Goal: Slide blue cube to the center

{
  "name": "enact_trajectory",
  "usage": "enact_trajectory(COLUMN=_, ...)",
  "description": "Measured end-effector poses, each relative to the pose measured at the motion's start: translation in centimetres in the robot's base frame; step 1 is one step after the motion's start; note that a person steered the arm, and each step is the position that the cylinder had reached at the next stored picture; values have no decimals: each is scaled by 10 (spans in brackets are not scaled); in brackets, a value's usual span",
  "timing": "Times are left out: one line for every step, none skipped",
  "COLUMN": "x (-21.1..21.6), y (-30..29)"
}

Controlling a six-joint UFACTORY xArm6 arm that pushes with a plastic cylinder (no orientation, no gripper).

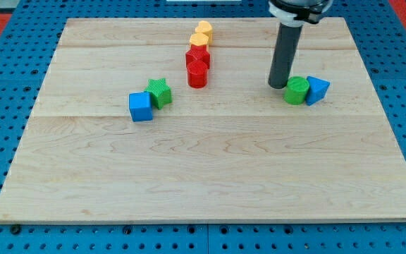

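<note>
The blue cube [140, 106] sits on the wooden board [210, 176] left of the middle, touching a green star block [160, 92] at its upper right. My tip [279, 85] is on the view's right side, far from the blue cube. It stands just left of a green cylinder-like block [297, 90], close to touching it.
A second blue block [317, 89] touches the green cylinder's right side. A line of blocks runs down from the top middle: two yellow blocks [204, 30] [199, 41], then a red block [198, 57] and a red cylinder [197, 73].
</note>
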State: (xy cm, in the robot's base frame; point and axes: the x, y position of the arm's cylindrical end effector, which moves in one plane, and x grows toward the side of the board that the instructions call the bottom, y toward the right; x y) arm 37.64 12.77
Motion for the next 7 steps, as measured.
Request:
enact_trajectory(x=32, y=-59)
enact_trajectory(x=108, y=-133)
enact_trajectory(x=124, y=-247)
enact_trajectory(x=93, y=-256)
enact_trajectory(x=68, y=-246)
enact_trajectory(x=61, y=-246)
enact_trajectory(x=31, y=-229)
